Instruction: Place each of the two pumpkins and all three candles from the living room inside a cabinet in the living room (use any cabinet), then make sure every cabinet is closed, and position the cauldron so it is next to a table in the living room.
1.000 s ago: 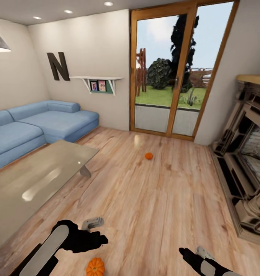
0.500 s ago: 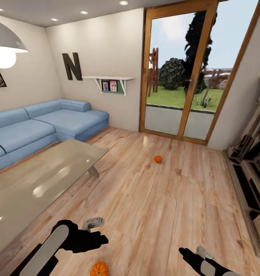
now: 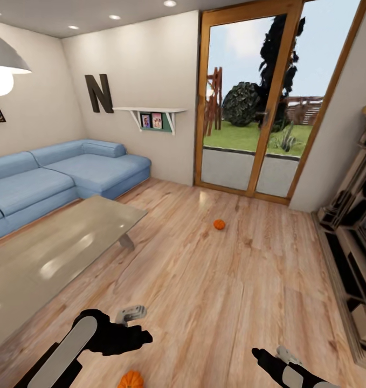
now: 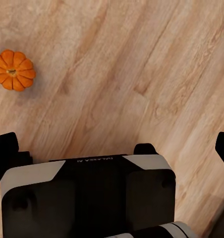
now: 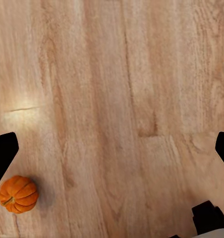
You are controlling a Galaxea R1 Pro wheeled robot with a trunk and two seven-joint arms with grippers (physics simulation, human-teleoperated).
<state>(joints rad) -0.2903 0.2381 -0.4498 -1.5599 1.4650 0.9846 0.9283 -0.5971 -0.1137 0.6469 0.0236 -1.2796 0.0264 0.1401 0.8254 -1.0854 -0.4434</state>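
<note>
Living-room wood floor [image 3: 215, 280]: view swung back slightly; near pumpkin [image 3: 130, 379] slipping beneath left gripper [image 4: 112, 144], far pumpkin [image 3: 219, 224] beyond. Both grippers spread wide, empty; right gripper [image 5: 112, 148] likewise.

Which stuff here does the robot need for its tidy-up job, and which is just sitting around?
For the job:
near pumpkin
far pumpkin
glass coffee table

Just there:
blue sofa
letter N
wall shelf
glass doors
fireplace
</note>
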